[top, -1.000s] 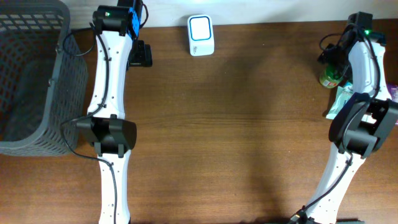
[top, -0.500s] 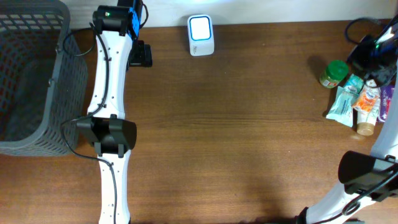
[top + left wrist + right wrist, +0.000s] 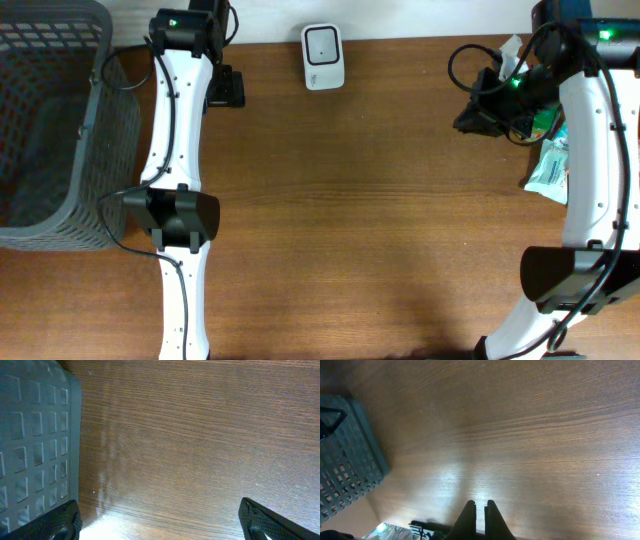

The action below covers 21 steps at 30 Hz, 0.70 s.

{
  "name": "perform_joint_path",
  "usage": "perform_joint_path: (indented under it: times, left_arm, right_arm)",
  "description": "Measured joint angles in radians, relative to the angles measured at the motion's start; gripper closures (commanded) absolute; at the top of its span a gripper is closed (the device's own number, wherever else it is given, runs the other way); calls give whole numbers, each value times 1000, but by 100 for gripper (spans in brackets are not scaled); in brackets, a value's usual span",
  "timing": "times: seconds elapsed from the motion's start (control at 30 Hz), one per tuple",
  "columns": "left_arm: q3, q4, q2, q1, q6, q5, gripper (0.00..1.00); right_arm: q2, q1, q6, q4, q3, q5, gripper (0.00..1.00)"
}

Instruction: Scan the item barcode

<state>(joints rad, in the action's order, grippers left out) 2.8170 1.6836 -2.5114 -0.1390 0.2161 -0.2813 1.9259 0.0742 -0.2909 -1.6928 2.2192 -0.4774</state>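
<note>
The white barcode scanner point(image 3: 323, 57) stands at the table's back edge. Items lie at the right edge: a teal packet point(image 3: 547, 170) and a green-lidded jar point(image 3: 541, 123), half hidden by my right arm. In the overhead view my right gripper point(image 3: 473, 118) hangs just left of them, pointing left. In the right wrist view its fingers point(image 3: 480, 507) are shut with nothing showing between them; a printed packet edge point(image 3: 387, 531) peeks in at the bottom. My left gripper point(image 3: 226, 88) rests at the back left, open wide point(image 3: 162, 525) over bare wood.
A grey plastic basket point(image 3: 50, 120) fills the left end of the table; its wall point(image 3: 30, 435) sits close beside my left fingers. The same basket point(image 3: 345, 465) appears far off in the right wrist view. Cables loop round the right arm point(image 3: 470, 60).
My right arm left the item pile, swung out to the right edge, and now stands left of the items with its jaws shut. The scanner face has dimmed. The left arm is unmoved.
</note>
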Motion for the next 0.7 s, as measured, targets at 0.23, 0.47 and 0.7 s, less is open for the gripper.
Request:
perform_joint_path:
  times: [0.23,0.47,0.7]
  left_arm:
    - [0,0,0,0,0,0,1]
    - [0,0,0,0,0,0,1]
    - [0,2,0,0,0,0,1]
  right_arm:
    - [0,-86,15,0,0,97,47]
    - [-11,-190,-32,0,-4,229,1]
    - [-446,-250,-11,1,-271,295,1]
